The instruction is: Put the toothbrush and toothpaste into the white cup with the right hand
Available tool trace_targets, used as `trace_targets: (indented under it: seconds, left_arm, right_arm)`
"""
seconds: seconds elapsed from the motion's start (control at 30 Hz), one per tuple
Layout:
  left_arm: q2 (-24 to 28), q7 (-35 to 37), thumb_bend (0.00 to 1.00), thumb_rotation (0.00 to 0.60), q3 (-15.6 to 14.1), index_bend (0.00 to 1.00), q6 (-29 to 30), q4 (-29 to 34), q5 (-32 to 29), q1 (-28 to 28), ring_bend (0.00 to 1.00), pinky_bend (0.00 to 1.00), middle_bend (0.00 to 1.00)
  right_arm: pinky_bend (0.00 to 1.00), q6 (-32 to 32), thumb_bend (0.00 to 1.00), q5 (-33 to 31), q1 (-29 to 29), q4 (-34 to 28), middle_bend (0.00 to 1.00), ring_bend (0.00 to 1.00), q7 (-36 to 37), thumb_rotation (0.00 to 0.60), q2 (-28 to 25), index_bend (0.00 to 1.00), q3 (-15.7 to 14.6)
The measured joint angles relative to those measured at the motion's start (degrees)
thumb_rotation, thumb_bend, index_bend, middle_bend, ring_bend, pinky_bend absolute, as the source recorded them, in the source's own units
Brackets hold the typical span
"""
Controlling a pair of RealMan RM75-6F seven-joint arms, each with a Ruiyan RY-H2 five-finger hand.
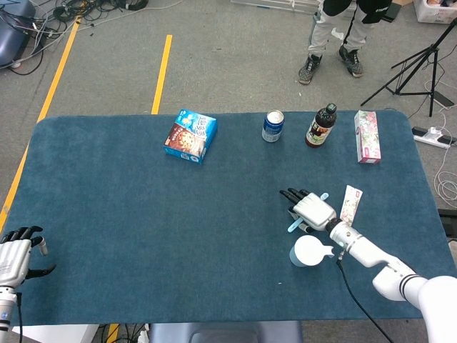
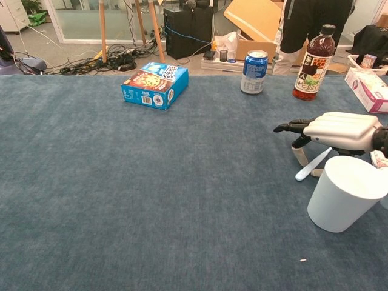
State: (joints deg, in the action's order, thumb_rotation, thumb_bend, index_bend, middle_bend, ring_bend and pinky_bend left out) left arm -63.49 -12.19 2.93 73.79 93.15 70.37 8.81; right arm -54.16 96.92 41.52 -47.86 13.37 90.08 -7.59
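My right hand [image 1: 313, 209] [image 2: 339, 130] rests just behind the white cup [image 1: 309, 251] [image 2: 345, 193] and holds the light blue toothbrush [image 1: 294, 223] [image 2: 311, 165], which slants down to the left under the palm, its lower end on the cloth. The toothpaste tube [image 1: 350, 203] lies flat on the blue table right of the hand; only its edge [image 2: 380, 159] shows in the chest view. The cup stands upright, and nothing shows inside it from above. My left hand [image 1: 17, 254] hovers at the table's near left corner, fingers apart, holding nothing.
Along the far edge stand a blue snack box [image 1: 190, 135] [image 2: 154, 83], a soda can [image 1: 273, 126] [image 2: 254, 71], a dark bottle [image 1: 321, 126] [image 2: 312, 63] and a tissue box [image 1: 366, 136] [image 2: 370, 88]. A person [image 1: 341, 34] stands beyond the table.
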Motion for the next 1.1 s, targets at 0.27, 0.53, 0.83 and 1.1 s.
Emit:
trace_targets:
  seconds: [0.27,0.53,0.83,1.1]
  left_arm:
    - [0.0,0.0,0.00,0.600,0.0,0.59,0.0,0.0,0.0,0.0,0.19,0.20,0.25]
    - [0.1,0.1,0.00,0.600,0.0,0.59,0.1,0.1,0.0,-0.1,0.19,0.20,0.25]
    - [0.0,-0.1,0.00,0.600,0.0,0.59,0.1,0.0,-0.1,0.0,0.19,0.20,0.25]
    - [-0.1,-0.2,0.00,0.600,0.0,0.59,0.0,0.0,-0.1,0.0,0.19,0.20,0.25]
  right_arm:
    - [0.22,-0.1,0.25,-0.2,-0.1,-0.3,0.06,0.00,-0.3,0.600,-0.2,0.62,0.2]
    - [0.22,-0.7,0.25,-0.5,-0.4,-0.8,0.07,0.00,-0.8,0.600,-0.7,0.63,0.4]
    - [0.22,-2.4,0.25,-1.2,-1.1,-1.9,0.07,0.00,-1.1,0.600,-2.0,0.63,1.4]
    - [0.22,-4.9,0.25,-2.1,-1.9,-4.8,0.07,0.00,-1.8,0.600,-4.6,0.63,2.7]
